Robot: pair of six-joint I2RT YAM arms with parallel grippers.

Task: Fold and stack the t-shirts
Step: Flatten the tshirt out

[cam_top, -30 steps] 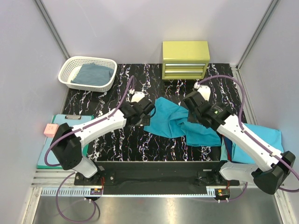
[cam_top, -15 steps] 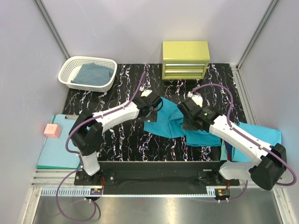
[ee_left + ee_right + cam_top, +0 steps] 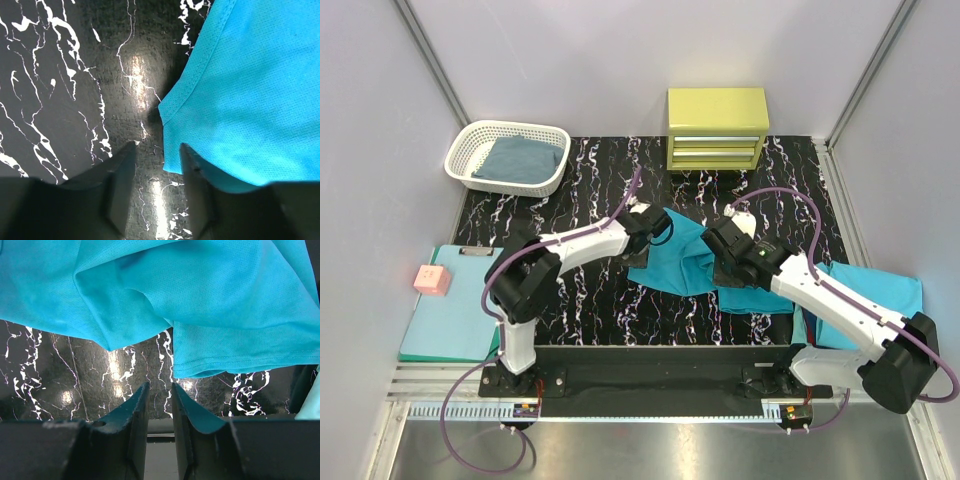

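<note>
A teal t-shirt (image 3: pixel 685 262) lies crumpled on the black marbled table (image 3: pixel 580 300). My left gripper (image 3: pixel 657 227) sits at its upper left edge. In the left wrist view the hemmed corner of this t-shirt (image 3: pixel 240 90) reaches into the gap of the left gripper (image 3: pixel 157 147), whose jaws stand apart, one finger (image 3: pixel 192 170) over the cloth. My right gripper (image 3: pixel 723 260) hovers over the shirt's middle. In the right wrist view the right gripper (image 3: pixel 160 385) shows a narrow empty gap, with the t-shirt (image 3: pixel 200 300) folded just beyond its tips. A lighter turquoise t-shirt (image 3: pixel 875 295) lies at the right.
A white basket (image 3: pixel 470 145) holding a dark blue folded cloth (image 3: pixel 525 160) stands at the back left. A yellow-green drawer box (image 3: pixel 717 128) stands at the back. A mint-green clipboard (image 3: pixel 445 320) and a pink block (image 3: pixel 432 280) lie at the left edge.
My left arm has swung right to the shirt's left edge and its jaws have narrowed around the hem corner. My right gripper has shifted a little toward the front over the shirt.
</note>
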